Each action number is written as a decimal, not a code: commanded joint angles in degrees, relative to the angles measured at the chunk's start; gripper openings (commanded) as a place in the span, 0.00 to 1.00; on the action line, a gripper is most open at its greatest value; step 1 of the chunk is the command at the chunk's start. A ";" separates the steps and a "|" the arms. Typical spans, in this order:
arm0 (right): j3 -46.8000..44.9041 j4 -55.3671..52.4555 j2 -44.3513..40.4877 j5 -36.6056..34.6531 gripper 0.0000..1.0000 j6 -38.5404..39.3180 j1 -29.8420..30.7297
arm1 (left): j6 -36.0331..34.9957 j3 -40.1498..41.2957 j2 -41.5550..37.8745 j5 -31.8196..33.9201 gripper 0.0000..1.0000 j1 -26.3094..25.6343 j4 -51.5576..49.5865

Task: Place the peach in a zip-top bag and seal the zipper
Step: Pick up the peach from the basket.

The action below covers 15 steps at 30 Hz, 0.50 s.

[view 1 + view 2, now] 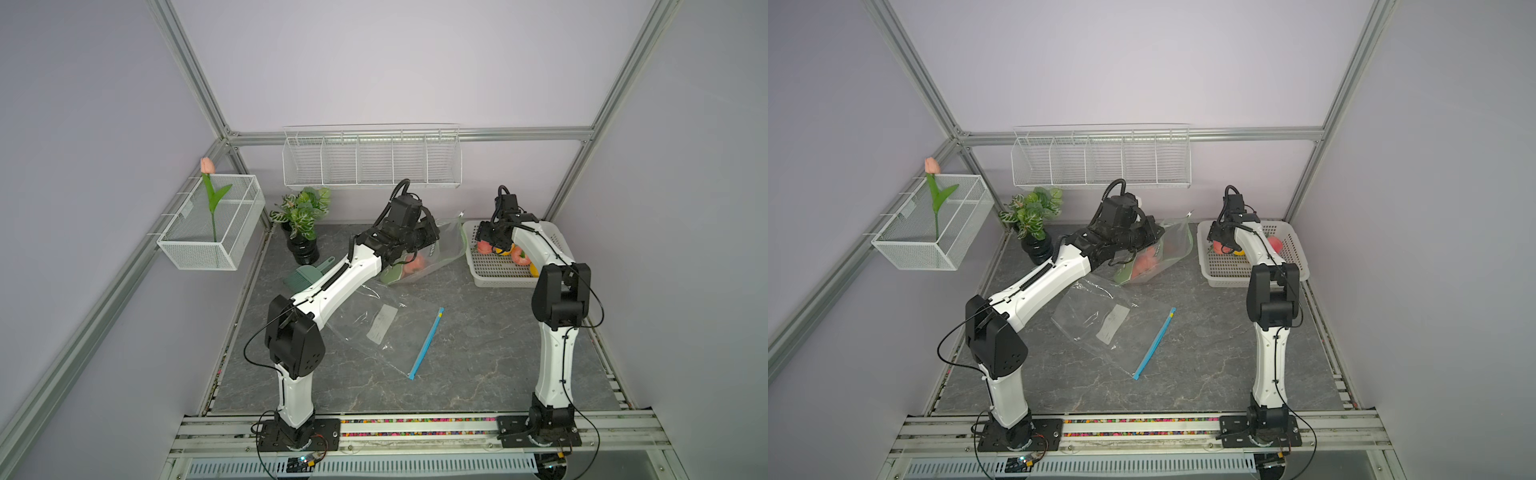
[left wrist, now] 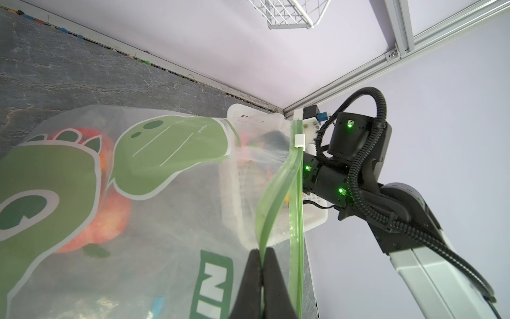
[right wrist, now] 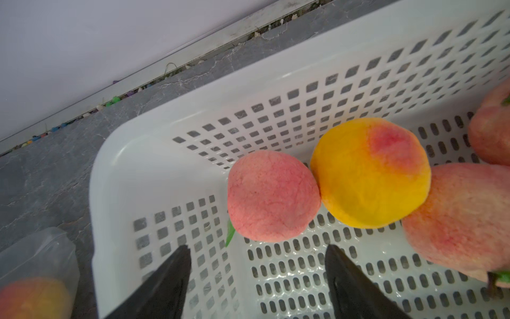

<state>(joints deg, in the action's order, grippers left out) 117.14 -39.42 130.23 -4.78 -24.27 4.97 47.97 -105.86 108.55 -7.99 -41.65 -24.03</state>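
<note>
The left jaws pinch the bag point(image 2: 171, 193); the right jaws gape near the pink peach point(image 3: 273, 196). Best straddle it squarely.

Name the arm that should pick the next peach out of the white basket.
Right. The right gripper hangs open over the basket, just short of the pink peach. The left gripper is shut on the zip-top bag rim, holding its mouth open.

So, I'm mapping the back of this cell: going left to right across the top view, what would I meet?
In a top view: mesh basket holding a tulip, potted plant, printed zip-top bag, white basket with peaches.
</note>
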 commanded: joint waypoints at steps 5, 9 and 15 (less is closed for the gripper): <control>9.12 -7.71 6.15 -2.97 0.81 0.12 -0.31 | 0.35 -1.56 0.20 -0.45 0.00 -0.22 0.28; 12.48 -9.55 8.65 -3.16 0.82 0.45 -0.40 | 0.29 -1.71 0.10 -0.45 0.00 -0.28 0.41; 15.86 -11.11 11.38 -3.14 0.83 0.45 -0.49 | 0.29 -1.80 0.26 -0.54 0.00 -0.27 0.23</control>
<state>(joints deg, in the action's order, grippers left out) 131.28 -47.64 140.42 -6.85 -23.75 4.93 47.97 -105.86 108.55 -8.01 -41.65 -24.03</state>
